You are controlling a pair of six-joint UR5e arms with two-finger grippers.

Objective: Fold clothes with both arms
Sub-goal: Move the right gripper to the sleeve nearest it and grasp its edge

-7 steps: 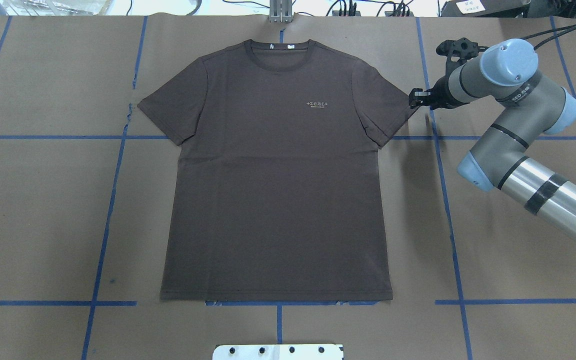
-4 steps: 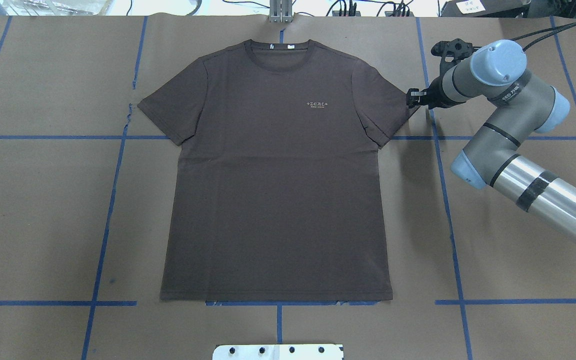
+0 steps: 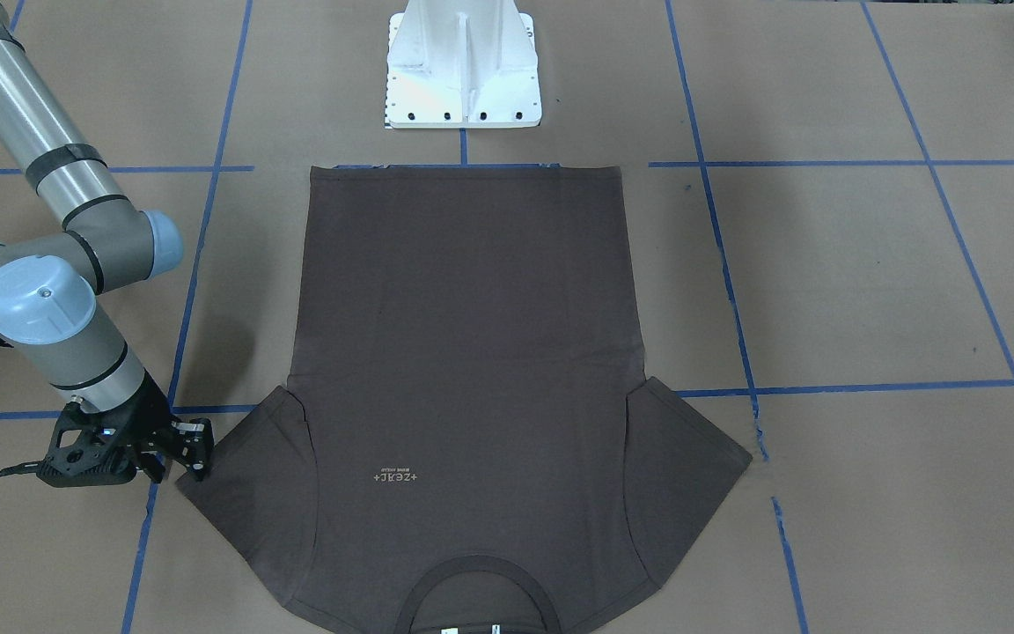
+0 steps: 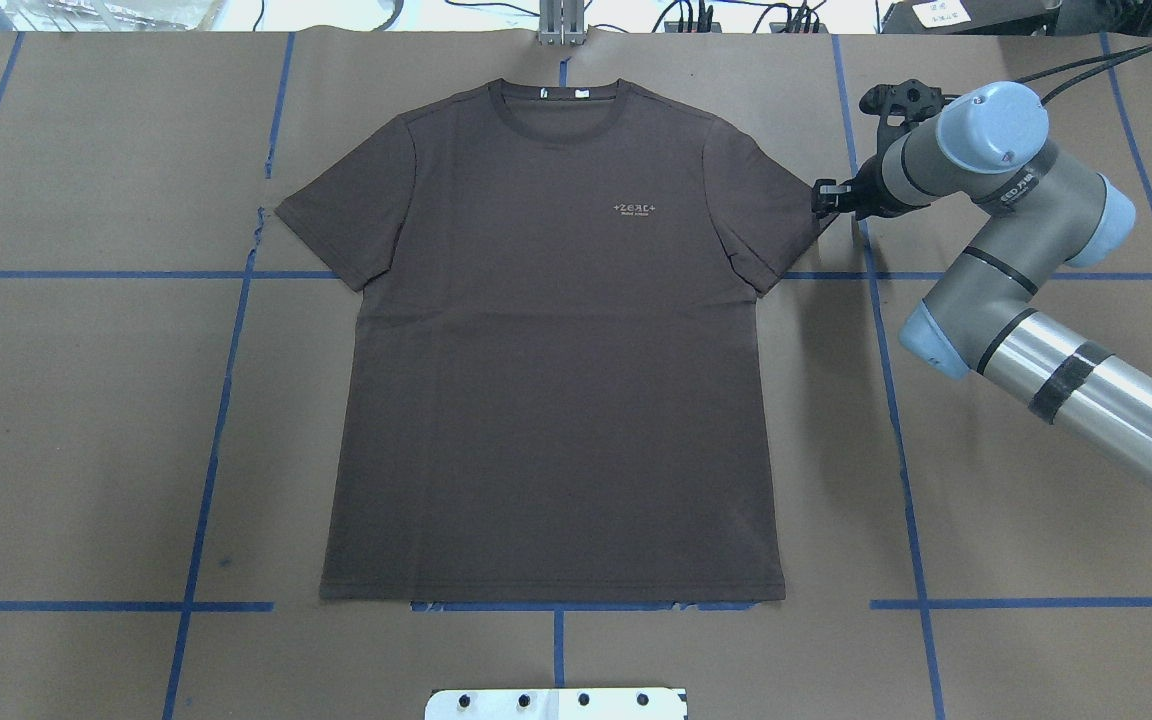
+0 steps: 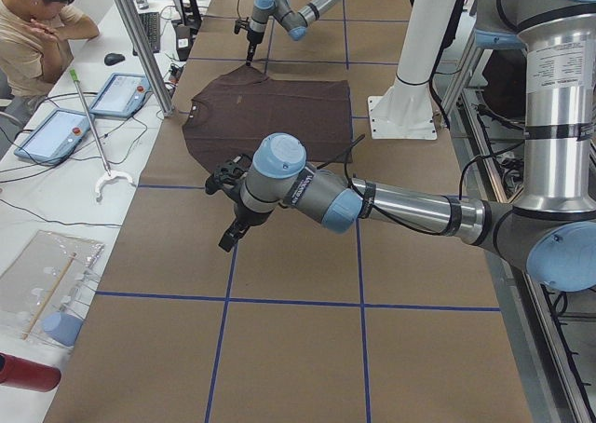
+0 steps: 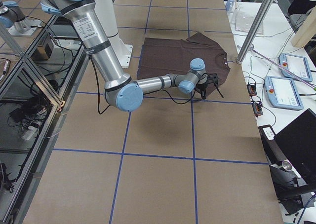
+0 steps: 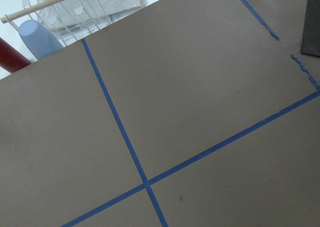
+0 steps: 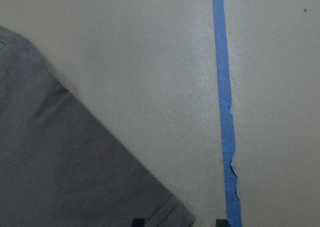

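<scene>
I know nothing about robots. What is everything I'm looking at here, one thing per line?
T-shirt: one, dark brown-grey, flat mid-table, logo up.
Paper cover: one, brown, over the table.
Tape lines: several, blue, a grid on the paper.
Pedestal base: one, white, just beyond the shirt's hem.
Screen tablets: two, grey, on the side bench.
Cup: one, blue, on that bench.
Cylinder: one, red, beside the cup.
Person: one, beige top, seated at the bench.
Right arm: one, silver-grey with blue caps, beside the shirt.
Right gripper: one, black, open at a sleeve tip.
Left arm: one, same colours, over bare paper.
Left gripper: one, black, open or shut unclear.
</scene>
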